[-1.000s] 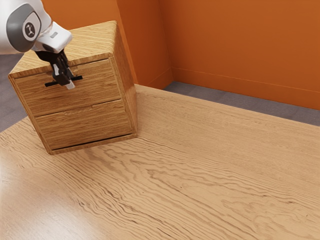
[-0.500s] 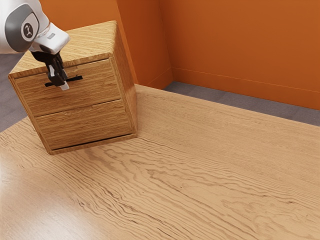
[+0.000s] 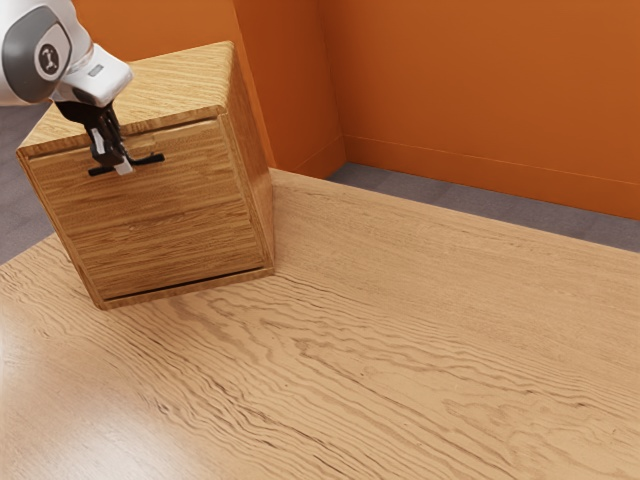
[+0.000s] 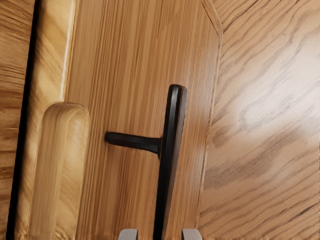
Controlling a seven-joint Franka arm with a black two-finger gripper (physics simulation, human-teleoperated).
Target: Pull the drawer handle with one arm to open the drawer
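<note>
A wooden cabinet [image 3: 190, 75] stands at the back of the table, on the exterior view's left. Its top drawer [image 3: 170, 215] is slid out a little, and its front covers the lower drawer's front. A black bar handle [image 3: 145, 159] sits on that front. My gripper [image 3: 108, 162] reaches down from above and is open around the handle near its middle. In the wrist view the handle bar [image 4: 169, 150] and its stem [image 4: 131, 141] stand off the drawer front [image 4: 130, 65], and the bar runs between my two fingertips [image 4: 129, 234].
The wooden table [image 3: 400, 340] stretches wide to the exterior view's right and front of the cabinet. Orange walls [image 3: 480, 80] and a strip of grey floor [image 3: 560, 215] lie behind it.
My hand has drawn back toward the exterior view's left with the handle. The top drawer has slid out with it, and the seam between the two drawer fronts is now covered.
</note>
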